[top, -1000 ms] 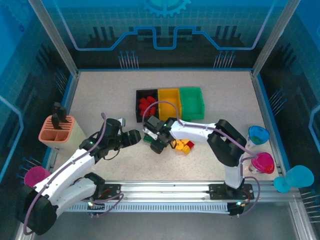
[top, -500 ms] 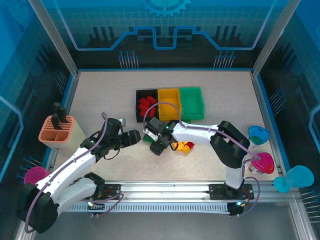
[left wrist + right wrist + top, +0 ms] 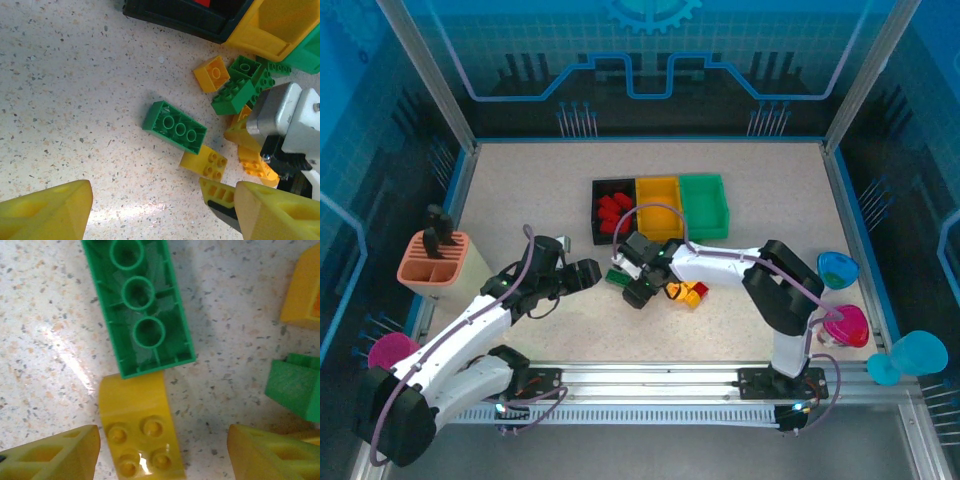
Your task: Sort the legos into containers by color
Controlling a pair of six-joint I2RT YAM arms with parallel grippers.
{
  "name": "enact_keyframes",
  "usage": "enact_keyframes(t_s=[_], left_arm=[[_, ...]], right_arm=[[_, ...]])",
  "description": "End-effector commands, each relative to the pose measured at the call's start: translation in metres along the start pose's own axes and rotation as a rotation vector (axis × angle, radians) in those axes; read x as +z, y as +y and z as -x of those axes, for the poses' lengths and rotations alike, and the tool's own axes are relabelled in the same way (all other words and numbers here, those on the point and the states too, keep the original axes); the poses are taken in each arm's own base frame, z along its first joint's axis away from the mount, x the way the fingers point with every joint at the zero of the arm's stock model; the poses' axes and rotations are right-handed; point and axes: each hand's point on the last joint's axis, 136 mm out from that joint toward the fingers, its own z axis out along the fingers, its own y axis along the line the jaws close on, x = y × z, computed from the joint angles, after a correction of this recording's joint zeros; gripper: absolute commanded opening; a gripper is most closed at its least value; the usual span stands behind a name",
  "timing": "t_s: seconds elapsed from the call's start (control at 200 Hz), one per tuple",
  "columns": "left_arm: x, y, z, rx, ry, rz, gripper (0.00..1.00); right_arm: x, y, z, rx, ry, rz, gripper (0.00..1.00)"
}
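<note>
Black (image 3: 601,226), yellow (image 3: 658,206) and green (image 3: 704,205) containers stand in a row; red legos (image 3: 613,207) lie in the black one. Loose legos (image 3: 686,292) lie in front of them. An upside-down green brick (image 3: 137,305) touches a yellow studded brick (image 3: 136,432). My right gripper (image 3: 162,455) is open, low over the table, with that yellow brick between its fingertips, closer to the left one. To the left, my left gripper (image 3: 160,220) is open over bare table, short of the green brick (image 3: 174,127) and yellow brick (image 3: 204,163).
More green bricks (image 3: 235,92) and a small yellow one (image 3: 211,74) lie by the bins' front. An orange-topped holder (image 3: 433,262) stands at the left edge. Pink (image 3: 846,326) and blue (image 3: 836,269) cups sit at the right.
The right gripper's jaws have spread wider and it has stayed in place over the yellow brick. The left arm has barely moved.
</note>
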Motion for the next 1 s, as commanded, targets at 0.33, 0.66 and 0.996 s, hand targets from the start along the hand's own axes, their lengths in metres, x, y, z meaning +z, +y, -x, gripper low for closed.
enact_keyframes(t_s=[0.33, 0.66, 0.996], left_arm=[[0.0, 0.0, 0.003, 0.014, -0.001, -0.01, 0.76], [-0.001, 0.0, 0.003, 0.014, -0.003, -0.009, 0.76], [-0.004, 0.002, 0.003, 0.02, -0.011, -0.004, 0.75]], right_arm=[[0.008, 0.017, -0.013, -0.027, 0.039, 0.069, 0.65], [0.015, 0.016, -0.02, -0.005, 0.049, 0.024, 0.49], [-0.037, 0.003, 0.013, -0.007, -0.099, -0.043, 0.33]])
